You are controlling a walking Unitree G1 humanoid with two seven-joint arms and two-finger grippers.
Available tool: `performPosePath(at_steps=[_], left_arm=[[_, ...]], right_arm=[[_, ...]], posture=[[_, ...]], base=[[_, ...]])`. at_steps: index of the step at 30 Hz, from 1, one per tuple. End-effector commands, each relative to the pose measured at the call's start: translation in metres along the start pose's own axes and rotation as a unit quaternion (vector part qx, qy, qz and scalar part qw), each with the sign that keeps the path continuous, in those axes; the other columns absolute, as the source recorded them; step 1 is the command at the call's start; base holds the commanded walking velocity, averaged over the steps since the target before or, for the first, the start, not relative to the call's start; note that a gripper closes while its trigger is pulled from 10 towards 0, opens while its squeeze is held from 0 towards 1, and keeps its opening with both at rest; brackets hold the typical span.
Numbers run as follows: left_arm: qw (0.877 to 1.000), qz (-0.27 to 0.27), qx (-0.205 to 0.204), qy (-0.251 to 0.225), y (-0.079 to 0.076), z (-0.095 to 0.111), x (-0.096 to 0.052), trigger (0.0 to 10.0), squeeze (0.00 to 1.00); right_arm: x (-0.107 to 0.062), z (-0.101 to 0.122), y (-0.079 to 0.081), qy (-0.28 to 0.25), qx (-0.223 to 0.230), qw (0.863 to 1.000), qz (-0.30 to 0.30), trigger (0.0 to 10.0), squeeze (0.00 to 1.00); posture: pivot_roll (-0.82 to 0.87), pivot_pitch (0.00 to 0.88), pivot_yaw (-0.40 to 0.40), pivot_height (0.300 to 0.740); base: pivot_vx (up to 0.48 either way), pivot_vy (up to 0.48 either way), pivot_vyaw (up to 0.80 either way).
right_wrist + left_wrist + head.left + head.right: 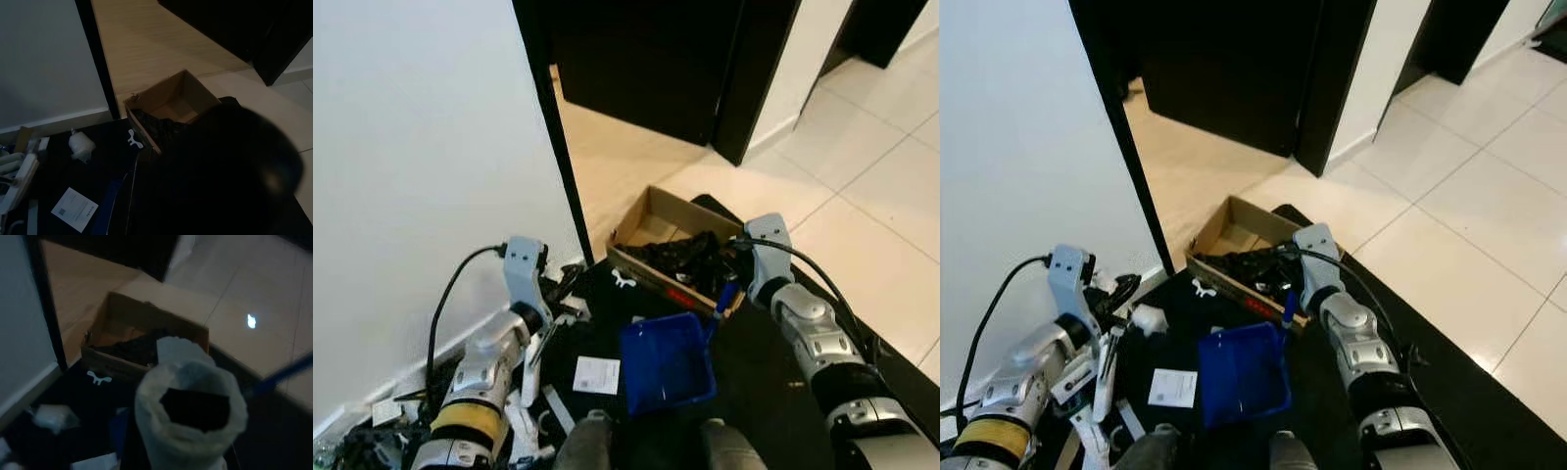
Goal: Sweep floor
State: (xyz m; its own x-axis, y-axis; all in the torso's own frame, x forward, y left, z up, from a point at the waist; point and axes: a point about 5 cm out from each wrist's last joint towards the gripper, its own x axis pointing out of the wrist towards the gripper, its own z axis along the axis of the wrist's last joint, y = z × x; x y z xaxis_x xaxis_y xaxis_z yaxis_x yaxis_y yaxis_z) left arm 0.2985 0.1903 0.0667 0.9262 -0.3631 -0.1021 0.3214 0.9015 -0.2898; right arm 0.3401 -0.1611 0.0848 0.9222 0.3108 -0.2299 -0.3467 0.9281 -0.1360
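From my head, my right claw [736, 284] grasps the blue handle of the blue dustpan [666, 360], which lies on the black mat [773, 382] just beside the cardboard box [651, 230]. My left claw [543, 333] sits by the white wall [421, 147], clenched around a white stick. My left wrist view shows a white wrapped tube end [190, 416] before the box; my right wrist view shows a paper slip [74, 209] on the mat.

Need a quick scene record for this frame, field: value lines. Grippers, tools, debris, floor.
left gripper: high near the white wall, over scattered litter; jaws unclear
right gripper: at the blue handle above the dustpan; grip unclear
dustpan: blue, on the black mat, between the arms
cardboard box: open, at the mat's far edge, dark material inside
paper slip: white, flat on the mat, left of the dustpan
black mat: covers the floor under both arms
floor: pale tiles to the right, beige floor past the doorway
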Motion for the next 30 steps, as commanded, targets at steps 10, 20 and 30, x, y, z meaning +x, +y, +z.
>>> performPosePath(at_steps=[10,20,30], left_arm=[[0.931,0.006,-0.365,0.002,-0.028,-0.045,0.000,10.0,0.00],[0.882,-0.130,-0.452,0.019,-0.106,-0.028,0.033,10.0,0.00],[0.844,-0.172,-0.506,0.039,-0.132,-0.020,0.046,10.0,0.00]], right_arm=[[0.000,-0.005,0.005,0.010,0.001,1.000,0.006,10.0,0.00],[0.001,-0.003,0.005,0.009,0.000,1.000,0.007,10.0,0.00],[-0.001,-0.004,0.004,0.008,0.002,1.000,0.003,10.0,0.00]], posture=[[0.10,0.199,0.007,0.740],[0.08,0.200,0.009,0.740],[0.07,0.202,0.012,0.740]], base=[[0.000,0.000,0.00],[0.000,0.000,0.00],[0.000,0.000,0.00]])
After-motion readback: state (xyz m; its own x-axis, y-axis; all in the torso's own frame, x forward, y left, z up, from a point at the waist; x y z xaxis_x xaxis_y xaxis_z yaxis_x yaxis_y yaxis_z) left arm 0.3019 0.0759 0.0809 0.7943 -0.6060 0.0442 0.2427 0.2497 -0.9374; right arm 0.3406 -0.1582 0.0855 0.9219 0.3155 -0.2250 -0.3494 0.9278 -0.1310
